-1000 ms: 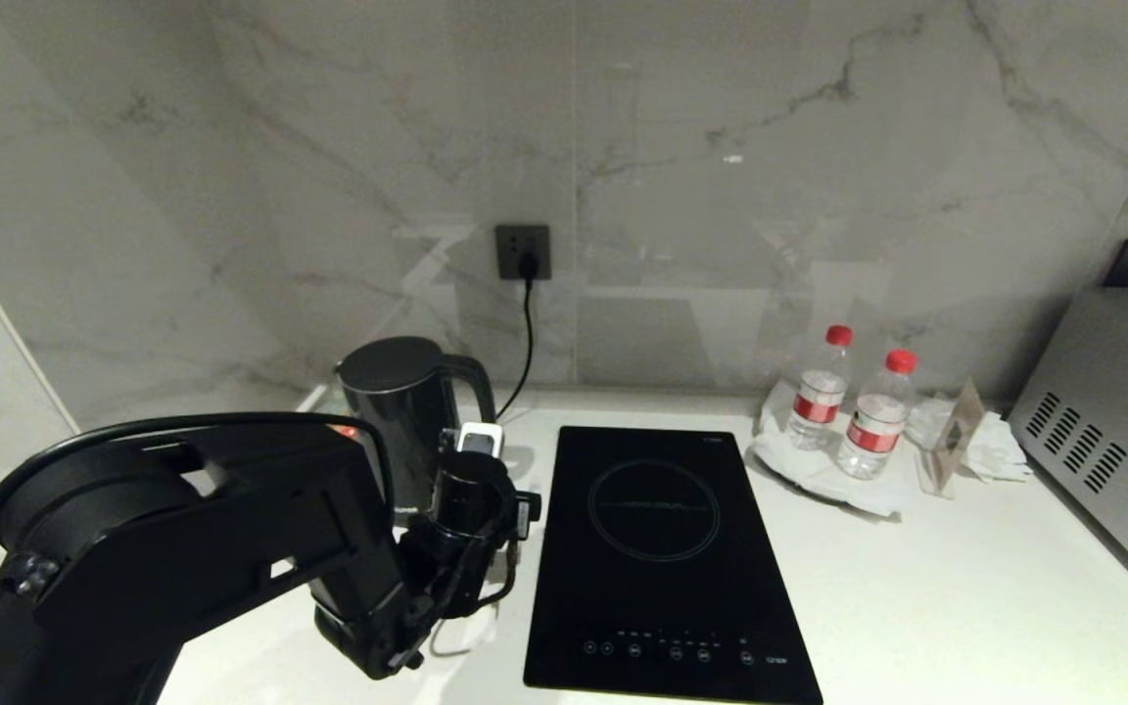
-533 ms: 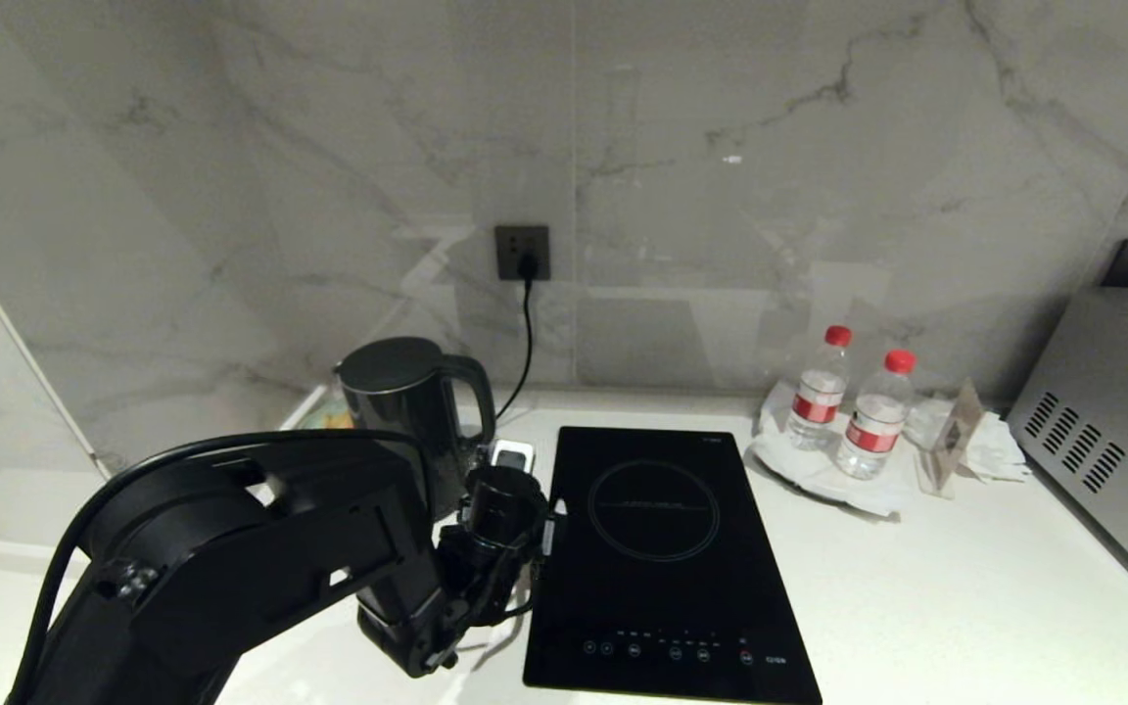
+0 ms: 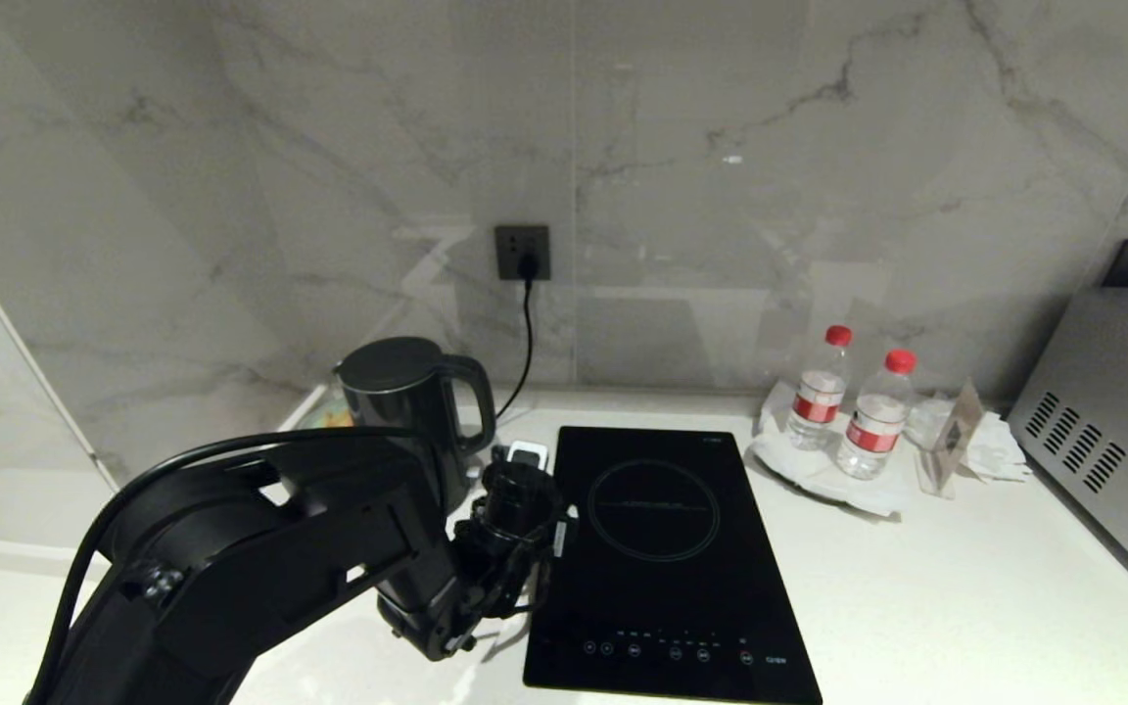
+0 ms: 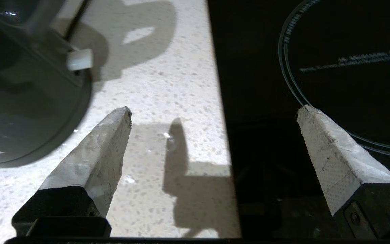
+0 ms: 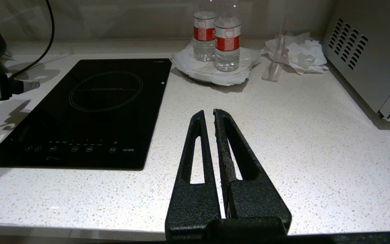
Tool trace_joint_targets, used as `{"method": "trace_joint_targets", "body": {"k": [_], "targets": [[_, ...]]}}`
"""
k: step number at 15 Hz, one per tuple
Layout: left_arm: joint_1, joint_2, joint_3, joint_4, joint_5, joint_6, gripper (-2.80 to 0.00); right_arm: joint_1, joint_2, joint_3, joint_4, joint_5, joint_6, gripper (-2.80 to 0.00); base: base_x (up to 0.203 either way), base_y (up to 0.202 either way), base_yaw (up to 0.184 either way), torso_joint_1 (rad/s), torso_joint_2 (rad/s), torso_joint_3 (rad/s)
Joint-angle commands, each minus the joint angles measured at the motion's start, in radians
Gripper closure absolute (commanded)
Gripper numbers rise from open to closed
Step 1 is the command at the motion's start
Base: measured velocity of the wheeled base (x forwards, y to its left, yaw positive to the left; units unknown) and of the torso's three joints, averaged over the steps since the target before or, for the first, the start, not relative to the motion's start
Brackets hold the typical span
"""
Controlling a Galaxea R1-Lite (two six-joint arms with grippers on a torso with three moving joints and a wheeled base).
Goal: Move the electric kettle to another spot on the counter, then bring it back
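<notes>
Left arm (image 3: 260, 548): bulky matte-black housing, external black cable looped overhead. Left gripper (image 4: 213, 113): pale textured tapered pads. Right gripper (image 5: 207, 115): black slotted fingers.

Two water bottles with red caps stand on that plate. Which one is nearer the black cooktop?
The left water bottle, set slightly farther back toward the wall. It stands closer to the cooktop than its neighbour, the right water bottle, which stands on the microwave's side.

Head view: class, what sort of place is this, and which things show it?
Probably a kitchen: a white speckled stone counter with an inset black glass cooktop, a tall glossy black electric kettle beside it, and a grey marble-look wall behind.
</notes>
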Motion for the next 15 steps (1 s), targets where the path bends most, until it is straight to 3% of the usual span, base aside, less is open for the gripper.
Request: {"method": "trace_joint_targets", "body": {"k": [1, 5, 9, 15], "targets": [[-0.005, -0.005, 0.030, -0.013, -0.004, -0.001, -2.80, 0.000, 0.000, 0.000, 0.000, 0.001, 0.000, 0.00, 0.000, 0.000, 0.000, 0.000, 0.00, 0.000], [-0.030, -0.015, 0.105, -0.118, -0.002, 0.008, -2.80, 0.000, 0.000, 0.000, 0.000, 0.001, 0.000, 0.00, 0.000, 0.000, 0.000, 0.000, 0.00, 0.000], [-0.031, -0.038, 0.110, -0.069, 0.007, 0.008, -2.80, 0.000, 0.000, 0.000, 0.000, 0.000, 0.000, 0.00, 0.000, 0.000, 0.000, 0.000, 0.00, -0.006], [-0.034, -0.073, 0.110, -0.053, 0.007, 0.009, -2.80, 0.000, 0.000, 0.000, -0.001, 0.001, 0.000, 0.00, 0.000, 0.000, 0.000, 0.002, 0.00, -0.162]]}}
